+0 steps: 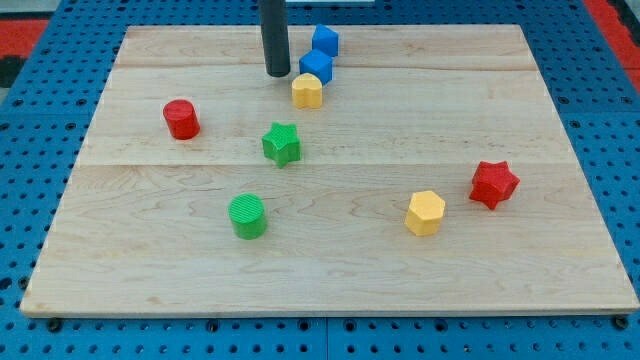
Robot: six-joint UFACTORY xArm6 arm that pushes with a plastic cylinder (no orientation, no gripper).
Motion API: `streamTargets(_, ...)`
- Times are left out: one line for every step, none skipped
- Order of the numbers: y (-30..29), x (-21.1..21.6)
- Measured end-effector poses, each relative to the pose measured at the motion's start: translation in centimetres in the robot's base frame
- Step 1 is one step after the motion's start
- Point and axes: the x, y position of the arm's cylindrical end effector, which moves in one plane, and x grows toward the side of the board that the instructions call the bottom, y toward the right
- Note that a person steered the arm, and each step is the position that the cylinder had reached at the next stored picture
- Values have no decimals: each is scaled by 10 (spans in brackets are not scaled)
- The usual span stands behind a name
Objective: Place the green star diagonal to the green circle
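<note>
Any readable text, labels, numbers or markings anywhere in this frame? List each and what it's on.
None. No words, numbers or signs show on the pale wooden board, the dark rod, whose tip is left of the blue blocks, the green star block, the green cylinder block or other coloured blocks.

Open lane btwn green star & green circle (nothing between).
</note>
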Motion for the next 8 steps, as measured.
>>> streamTargets(8, 11)
streamTargets(33, 29)
streamTargets(18, 39)
streamTargets(-40, 54)
streamTargets(-70, 98)
streamTargets(-30, 135)
streamTargets(5, 137)
streamTargets(9, 149)
